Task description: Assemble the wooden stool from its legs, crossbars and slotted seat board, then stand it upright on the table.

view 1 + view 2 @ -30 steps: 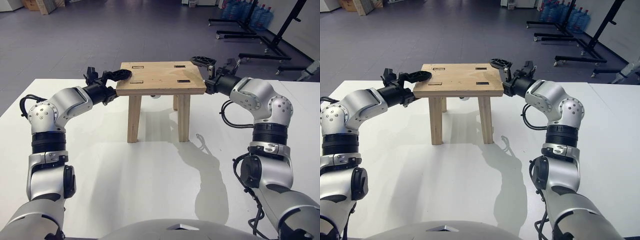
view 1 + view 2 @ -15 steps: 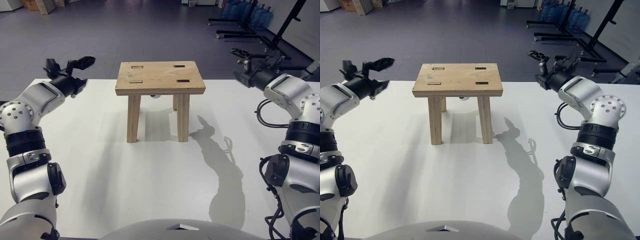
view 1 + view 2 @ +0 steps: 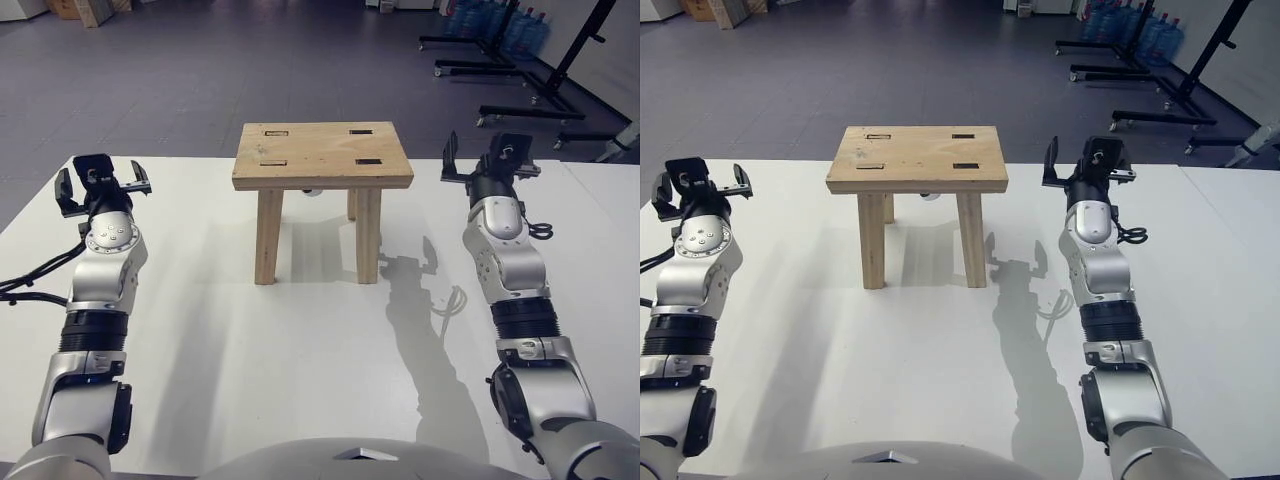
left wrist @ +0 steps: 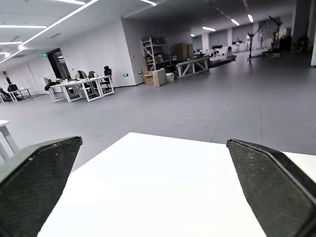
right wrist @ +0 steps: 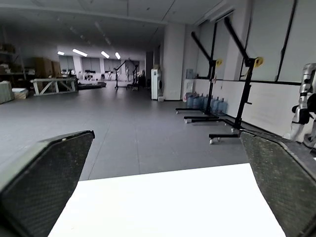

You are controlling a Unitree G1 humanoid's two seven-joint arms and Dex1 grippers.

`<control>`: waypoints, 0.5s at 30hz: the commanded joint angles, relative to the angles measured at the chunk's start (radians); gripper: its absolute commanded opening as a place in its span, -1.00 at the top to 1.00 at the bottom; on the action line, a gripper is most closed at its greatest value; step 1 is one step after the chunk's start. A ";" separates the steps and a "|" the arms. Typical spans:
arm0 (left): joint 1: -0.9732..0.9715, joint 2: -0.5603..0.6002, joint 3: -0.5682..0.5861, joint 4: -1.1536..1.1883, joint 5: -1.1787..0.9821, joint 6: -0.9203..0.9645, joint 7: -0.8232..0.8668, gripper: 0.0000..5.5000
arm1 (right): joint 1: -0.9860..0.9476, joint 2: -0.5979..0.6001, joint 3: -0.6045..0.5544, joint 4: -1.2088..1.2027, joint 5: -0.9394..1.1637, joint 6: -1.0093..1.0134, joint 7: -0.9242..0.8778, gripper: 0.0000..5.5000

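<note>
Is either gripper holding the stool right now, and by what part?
Nothing is held. Left gripper and right gripper are open and empty, away from the stool, which stands on the table.

**Stool** (image 3: 320,181): pale bare wood, matt and unvarnished. Grain is seen on the seat board (image 3: 320,150) and the legs (image 3: 267,235).
**Table** (image 3: 300,360): white top, smooth, matt with a faint sheen.
**Left gripper** (image 3: 100,180): black, matt, plastic-looking. Its pads (image 4: 34,187) are finished in a fine, rough cross-hatched texture.
**Right gripper** (image 3: 487,162): the same black matt finish is noted, with pads (image 5: 44,182) likewise finely textured.
**Floor** (image 3: 200,70): grey, smooth, with a dull gloss.
</note>
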 commanded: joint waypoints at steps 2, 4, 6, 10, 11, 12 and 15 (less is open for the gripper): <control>-0.006 -0.075 0.036 -0.028 0.035 -0.011 -0.039 -0.96 | -0.014 0.040 -0.073 0.052 0.002 -0.039 0.064 -0.96; -0.009 -0.092 0.046 -0.027 0.048 -0.015 -0.062 -0.96 | -0.019 0.047 -0.102 0.075 0.010 -0.051 0.099 -0.96; -0.012 -0.107 0.056 -0.024 0.060 -0.019 -0.084 -0.96 | -0.019 0.054 -0.124 0.088 0.010 -0.057 0.125 -0.96; -0.005 -0.113 0.074 -0.031 0.097 -0.027 -0.110 -0.96 | -0.033 0.061 -0.128 0.117 -0.027 -0.073 0.157 -0.96; -0.004 -0.114 0.080 -0.031 0.103 -0.029 -0.115 -0.96 | -0.038 0.067 -0.133 0.127 -0.027 -0.080 0.162 -0.96; -0.006 -0.115 0.085 -0.028 0.110 -0.032 -0.122 -0.96 | -0.041 0.070 -0.139 0.139 -0.032 -0.083 0.163 -0.96; -0.015 -0.125 0.087 -0.027 0.135 -0.038 -0.138 -0.96 | -0.046 0.079 -0.153 0.164 -0.034 -0.099 0.181 -0.96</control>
